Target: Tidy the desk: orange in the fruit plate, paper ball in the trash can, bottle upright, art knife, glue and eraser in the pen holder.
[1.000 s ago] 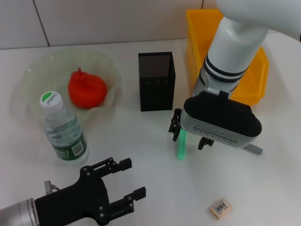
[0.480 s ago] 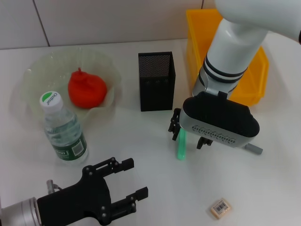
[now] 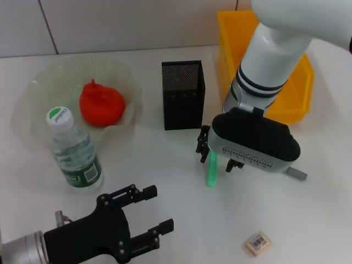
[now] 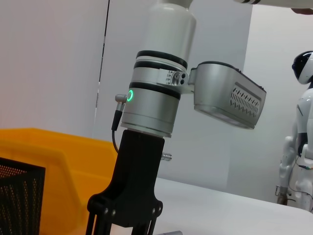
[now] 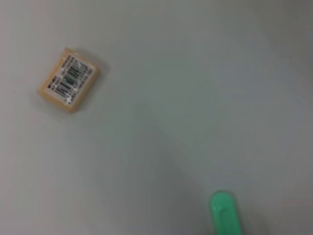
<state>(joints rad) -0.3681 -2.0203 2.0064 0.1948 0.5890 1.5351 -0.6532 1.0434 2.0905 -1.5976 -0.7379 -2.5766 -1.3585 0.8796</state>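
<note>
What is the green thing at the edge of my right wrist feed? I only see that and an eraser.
Observer: A green stick lying on the desk, with the right end effector directly over it.
Operator: Pen holder close?
Observer: Yes, the black mesh pen holder stands just beyond it.
Operator: Left arm?
Observer: The left end effector is open, low at the near edge, in front of the upright bottle.
</note>
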